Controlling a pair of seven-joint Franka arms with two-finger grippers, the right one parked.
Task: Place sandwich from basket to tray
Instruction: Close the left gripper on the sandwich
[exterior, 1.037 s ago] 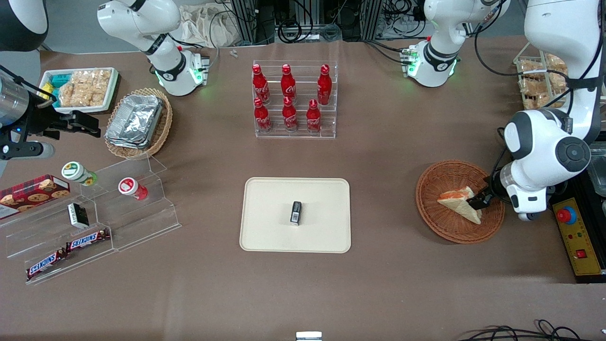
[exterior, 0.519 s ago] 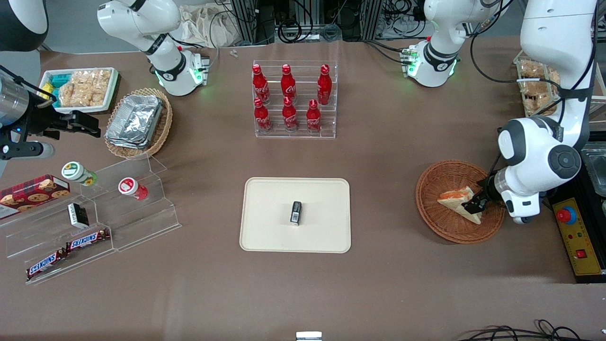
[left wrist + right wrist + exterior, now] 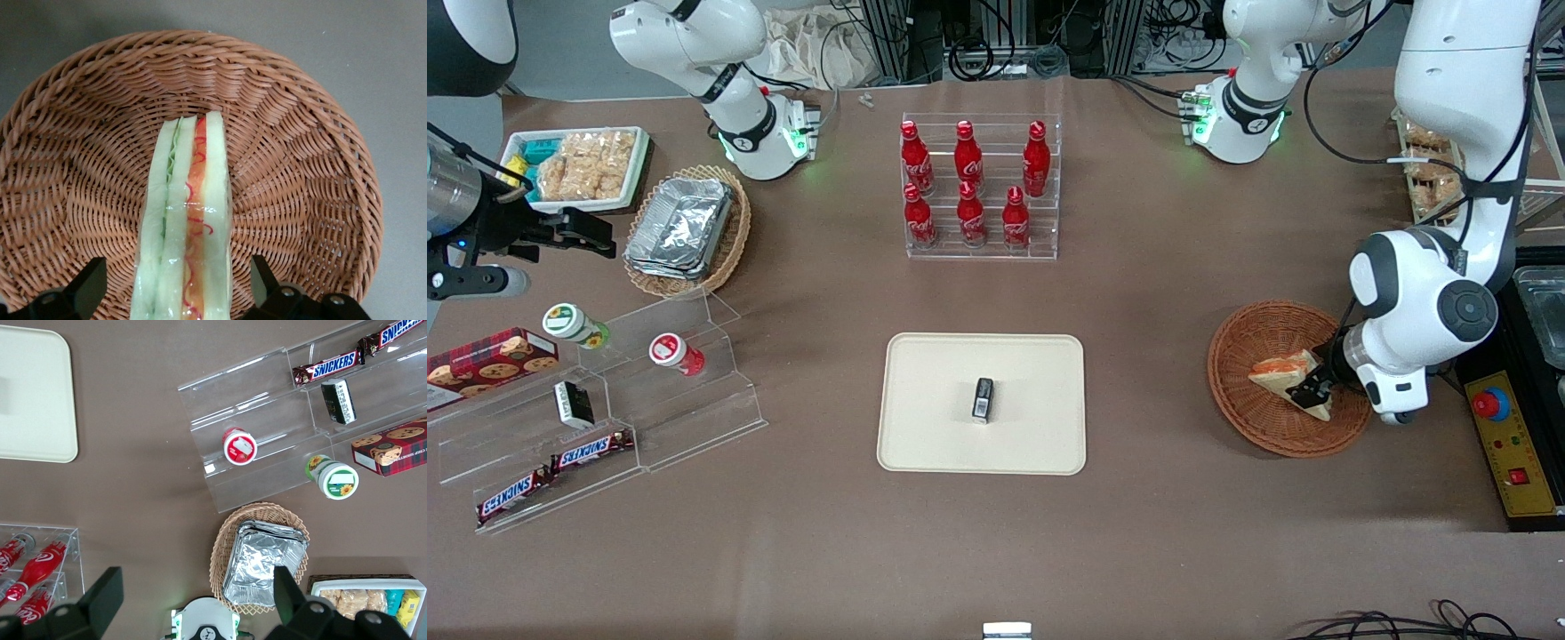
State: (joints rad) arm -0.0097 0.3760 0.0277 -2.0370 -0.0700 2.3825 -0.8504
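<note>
I see the gripper (image 3: 1309,395) low in the basket (image 3: 1258,427) — jaws wide, straddling the sandwich (image 3: 185,227) without touching — tray (image 3: 925,436) well apart.

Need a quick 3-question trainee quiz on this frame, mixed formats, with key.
1. True or false: the triangular white-bread sandwich already lies on the flat cream rectangular tray.
2. The left arm's gripper is: A) above the tray, B) open, one finger on each side of the sandwich, in the round reddish-brown wicker basket, C) beside the red bottles.
3. What is on the tray now?

Key:
1. False; it is in the basket.
2. B
3. A small dark packet, near the tray's middle.
</note>
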